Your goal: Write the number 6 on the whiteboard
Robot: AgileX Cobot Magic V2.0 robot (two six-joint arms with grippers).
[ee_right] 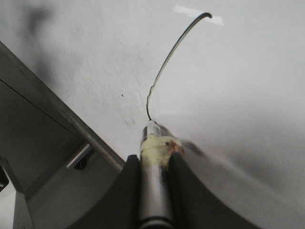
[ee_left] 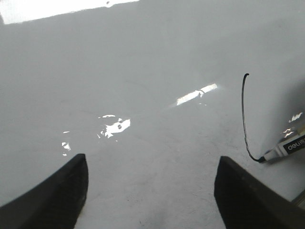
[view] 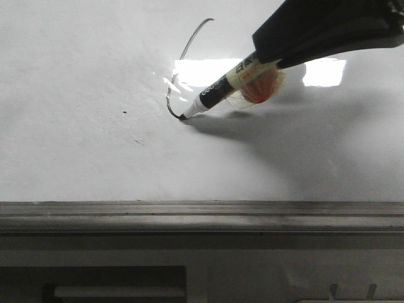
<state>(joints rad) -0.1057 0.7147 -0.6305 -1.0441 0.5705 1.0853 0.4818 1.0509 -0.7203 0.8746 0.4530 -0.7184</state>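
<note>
The whiteboard [view: 76, 151] fills the upper part of the front view. On it is part of the number 6 [view: 185, 50]: a thin black curved stem ending in a small hook at its lower end. My right gripper [view: 268, 53] is shut on a black-and-white marker [view: 218, 90] wrapped in yellowish tape, with its tip on the board at the hook's end. In the right wrist view, the gripper [ee_right: 153, 160] clamps the marker [ee_right: 153, 143] below the line [ee_right: 167, 59]. My left gripper [ee_left: 151, 160] is open and empty over bare board, to the left of the line [ee_left: 243, 114] and the marker [ee_left: 290, 147].
A grey metal ledge [view: 202, 214] runs along the board's near edge and also shows in the right wrist view [ee_right: 71, 124]. An orange wad [view: 262, 85] sticks to the marker's tape. A tiny black speck [view: 124, 113] lies left of the line. A bright glare [view: 202, 71] crosses the stem.
</note>
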